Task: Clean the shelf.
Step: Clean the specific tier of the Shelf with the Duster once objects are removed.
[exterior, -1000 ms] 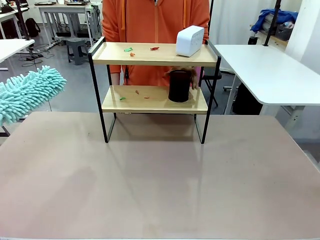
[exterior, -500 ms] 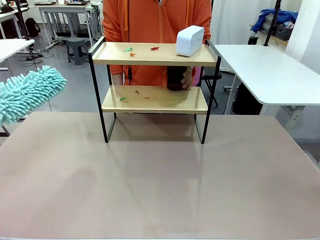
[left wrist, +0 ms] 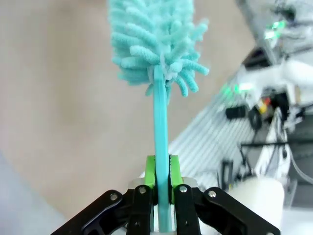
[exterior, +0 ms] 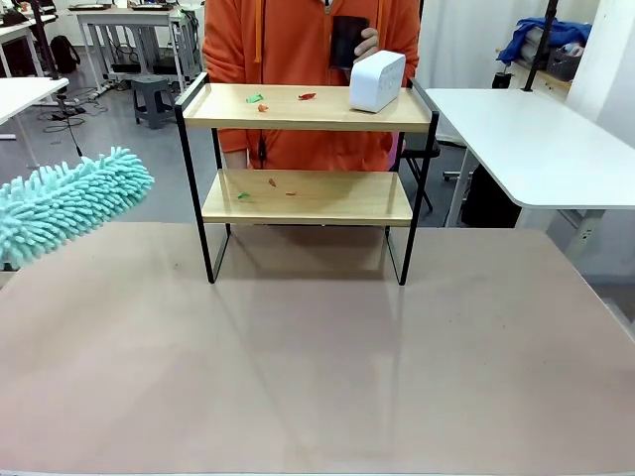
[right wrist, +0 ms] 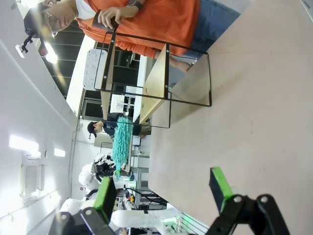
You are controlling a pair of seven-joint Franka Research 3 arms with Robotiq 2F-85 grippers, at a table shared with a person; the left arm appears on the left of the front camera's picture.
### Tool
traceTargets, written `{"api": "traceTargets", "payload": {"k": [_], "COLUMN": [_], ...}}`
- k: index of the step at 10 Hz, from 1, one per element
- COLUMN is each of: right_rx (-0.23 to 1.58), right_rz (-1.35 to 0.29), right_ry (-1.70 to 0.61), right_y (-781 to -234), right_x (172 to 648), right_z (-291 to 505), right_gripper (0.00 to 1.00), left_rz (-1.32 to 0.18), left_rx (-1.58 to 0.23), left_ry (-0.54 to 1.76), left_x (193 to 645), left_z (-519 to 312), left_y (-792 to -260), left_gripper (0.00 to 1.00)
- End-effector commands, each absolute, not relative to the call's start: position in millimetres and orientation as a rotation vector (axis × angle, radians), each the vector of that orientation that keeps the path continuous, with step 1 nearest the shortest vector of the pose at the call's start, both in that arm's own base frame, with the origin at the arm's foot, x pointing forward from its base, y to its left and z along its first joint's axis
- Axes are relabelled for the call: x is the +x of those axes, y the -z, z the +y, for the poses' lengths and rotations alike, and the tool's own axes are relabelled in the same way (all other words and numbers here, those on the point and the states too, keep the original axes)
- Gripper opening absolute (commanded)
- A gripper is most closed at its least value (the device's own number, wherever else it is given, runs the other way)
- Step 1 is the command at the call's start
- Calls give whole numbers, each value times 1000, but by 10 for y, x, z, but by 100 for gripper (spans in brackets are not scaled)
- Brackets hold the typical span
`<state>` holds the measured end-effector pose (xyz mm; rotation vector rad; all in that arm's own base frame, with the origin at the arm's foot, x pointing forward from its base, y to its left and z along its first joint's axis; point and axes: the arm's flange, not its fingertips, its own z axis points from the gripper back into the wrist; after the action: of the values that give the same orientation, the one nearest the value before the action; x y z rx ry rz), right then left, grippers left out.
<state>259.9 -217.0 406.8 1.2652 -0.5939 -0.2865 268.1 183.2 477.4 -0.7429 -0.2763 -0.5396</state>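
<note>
pinching the teal microfibre duster (left wrist: 154,44) by its handle, the left gripper (left wrist: 163,171) holds the fluffy head at the left edge of the table (exterior: 317,377), long axis aimed rightward toward the shelf (exterior: 298,107), standing mid-table at the far side. the right gripper (right wrist: 163,187) is spread, empty.

I work in a robotics lab. My broad matte brown tabletop (exterior: 317,377) stands on a bare grey floor (exterior: 129,178). A plain white table (exterior: 536,139) is just beside its far right corner, and more white-topped tables on metal frames (exterior: 129,20) stand far off past the far left corner. A small grey stool (exterior: 151,97) sits near those, and a heap of blue cloth (exterior: 544,35) lies far off at the right. Bright ceiling strip lights (right wrist: 19,143) shine overhead — one big open room of workbenches.
</note>
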Motion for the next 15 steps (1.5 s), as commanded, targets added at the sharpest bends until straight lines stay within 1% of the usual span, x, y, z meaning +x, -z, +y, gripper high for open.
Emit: {"api": "traceTargets", "payload": {"k": [1,2,3,4,5,6,9,10,11,13,14,15], "right_rx": [1271,1271,1271,1271,1271,1271,1271,1271,1271,1271,1271,1271], "right_rz": [-624,-624,-624,-624,-624,-624,-624,-624,-624,-624,-624,-624], "right_ry": [267,267,267,267,267,267,267,267,267,267,267,267], "right_y": [-4078,-4078,-4078,-4078,-4078,-4078,-4078,-4078,-4078,-4078,-4078,-4078], "right_x": [2628,2628,2628,2628,2628,2628,2628,2628,2628,2628,2628,2628], "right_z": [-2176,-2176,-2176,-2176,-2176,-2176,-2176,-2176,-2176,-2176,-2176,-2176], "right_gripper": [100,100,100,100,100,100,100,100,100,100,100,100], "left_rz": [-196,-154,-154,-206,-253,-249,-129,-135,-172,-244,-147,-147], "left_rx": [-626,-483,-447,-485,-521,-555,-580,-597,-603,-720,-629,-629], "left_ry": [806,815,886,944,977,1006,1054,992,865,725,900,900], "left_x": [2322,2169,2026,1921,1908,1985,2288,2388,2478,2572,2478,2478], "left_z": [1934,1969,2023,2024,1919,1675,800,481,230,-153,144,144], "left_y": [-5017,-5090,-5154,-5246,-5287,-5261,-5253,-5294,-5334,-5420,-5332,-5332], "left_gripper": [13,13,13,13,13,13,13,13,13,13,13,13]}}
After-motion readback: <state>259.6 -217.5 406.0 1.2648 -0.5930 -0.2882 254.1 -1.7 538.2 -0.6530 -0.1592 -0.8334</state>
